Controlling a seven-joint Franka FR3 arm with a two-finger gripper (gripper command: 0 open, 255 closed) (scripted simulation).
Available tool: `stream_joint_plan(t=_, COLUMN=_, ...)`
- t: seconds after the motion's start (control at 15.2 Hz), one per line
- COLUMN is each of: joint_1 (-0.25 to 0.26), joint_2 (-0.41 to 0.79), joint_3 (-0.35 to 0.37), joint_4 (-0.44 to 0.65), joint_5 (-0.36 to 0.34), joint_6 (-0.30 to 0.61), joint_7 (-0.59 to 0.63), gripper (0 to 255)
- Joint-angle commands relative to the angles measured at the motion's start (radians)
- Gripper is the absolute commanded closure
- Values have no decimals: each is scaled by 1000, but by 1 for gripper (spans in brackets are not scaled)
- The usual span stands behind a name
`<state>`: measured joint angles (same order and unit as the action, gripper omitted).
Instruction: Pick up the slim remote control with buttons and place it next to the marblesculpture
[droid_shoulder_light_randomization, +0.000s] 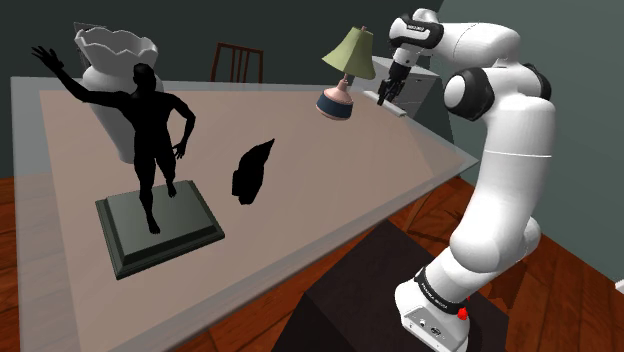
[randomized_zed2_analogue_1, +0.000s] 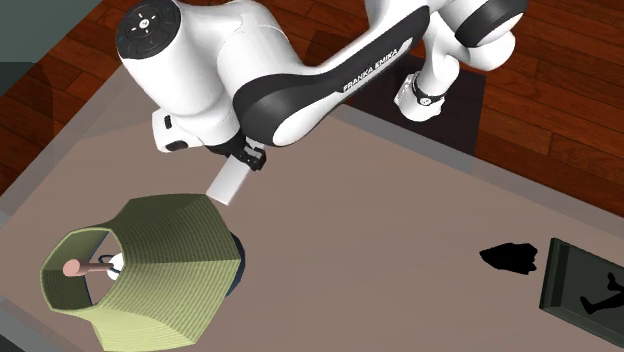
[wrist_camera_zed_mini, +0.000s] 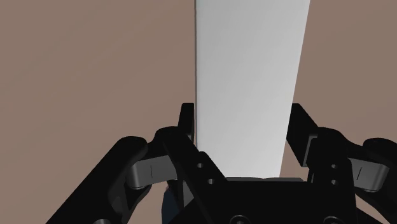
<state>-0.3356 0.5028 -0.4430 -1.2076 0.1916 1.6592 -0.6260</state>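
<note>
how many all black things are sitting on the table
2. The black figure sculpture stands on its grey base at the shoulder view's left; a small black lump lies to its right. The lamp may hide others. The black gripper holds the white remote.

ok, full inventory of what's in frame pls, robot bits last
table: 1, brownish-pink top with a pale grey border, under the other things
statue: 1, black figure on a dark grey base, shoulder view's left
vase: 1, white, behind the statue
lump: 1, black, shape unclear, beside the statue's base
lamp: 1, green shade, pink and blue foot, by the gripper
chair: 1, brown, behind the table
remote: 1, plain white slab, between the fingers
floor: 1, red-brown wood, around the table
stand: 1, dark box, shoulder view's lower right
arm: 1, white with dark joints, on the stand
gripper: 1, black, shut on the remote
</note>
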Motion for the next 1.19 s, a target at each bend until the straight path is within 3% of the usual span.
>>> stream_joint_plan(t=0.0, joint_1=-6, joint_2=6, joint_3=0, joint_4=37, joint_5=2, joint_6=-31, joint_7=2, gripper=255)
stream_joint_plan(t=0.46, joint_1=-30, joint_2=34, joint_3=2, joint_4=167, joint_5=11, joint_6=-131, joint_7=4, gripper=255)
stream_joint_plan(t=0.73, joint_1=92, joint_2=-149, joint_3=-4, joint_4=-107, joint_5=-58, joint_6=-33, joint_7=73, gripper=255)
stream_joint_plan(t=1.12, joint_1=220, joint_2=-364, joint_3=26, joint_4=-383, joint_5=-150, joint_6=48, joint_7=212, gripper=255)
